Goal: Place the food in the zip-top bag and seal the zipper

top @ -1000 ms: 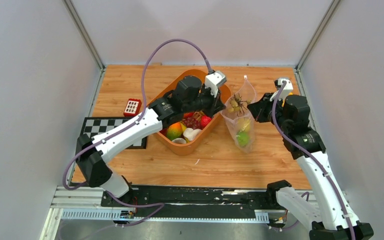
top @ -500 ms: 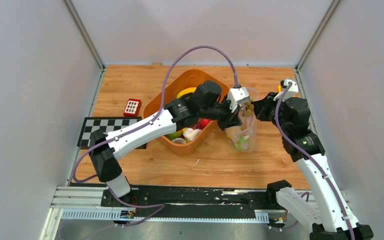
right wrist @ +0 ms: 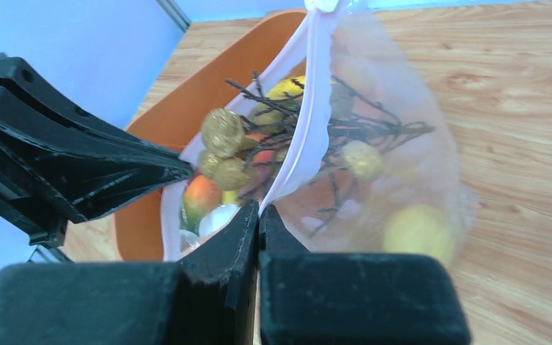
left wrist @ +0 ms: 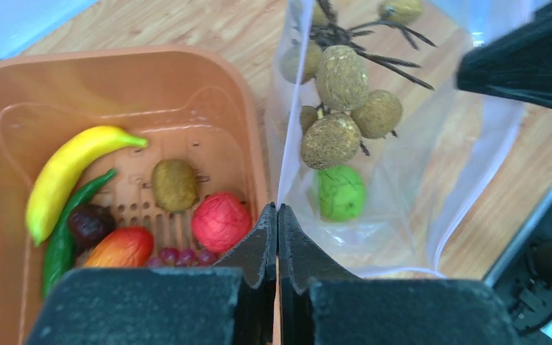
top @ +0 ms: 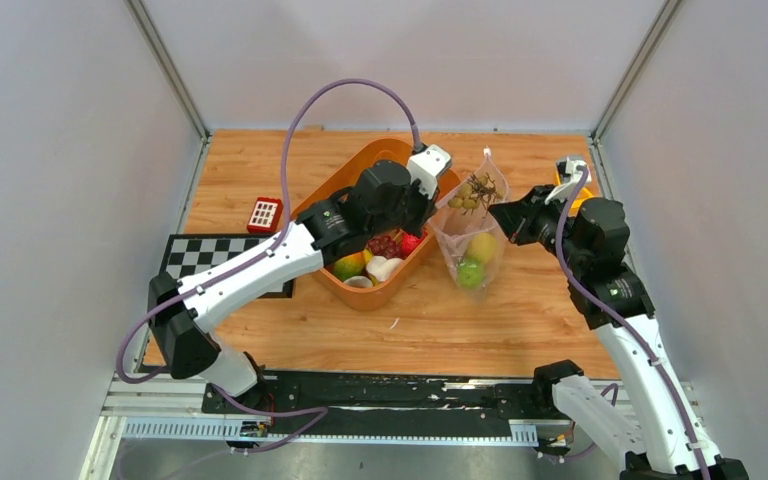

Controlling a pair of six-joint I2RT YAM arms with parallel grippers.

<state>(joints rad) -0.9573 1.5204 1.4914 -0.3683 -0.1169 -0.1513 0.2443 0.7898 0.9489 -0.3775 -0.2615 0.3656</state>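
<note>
Left hand (left wrist: pixel 277 210) back at the basket (left wrist: pixel 115 61), pinching zip-top bag (left wrist: pixel 417 165) (right hand (right wrist: pixel 259 208) likewise)

The clear, crinkly plastic zip-top bag (top: pixel 470 225) is being held upright just right of the orange plastic basket (top: pixel 365 300). Its opposite edges are being pinched by the left gripper (left wrist: pixel 277 215) and the right gripper (right wrist: pixel 259 212), and its pale pinkish zipper strip (right wrist: pixel 309 108) is gaping unsealed. Brown nuts on dark twigs (left wrist: pixel 341 108), a green apple (left wrist: pixel 341 192) and a yellow lemon (top: pixel 482 246) are sitting inside it, while a yellow banana (left wrist: pixel 72 172), brown kiwi (left wrist: pixel 173 184), round red fruit (left wrist: pixel 221 221) and red-orange mango (left wrist: pixel 118 248) are lying in the basket.
</note>
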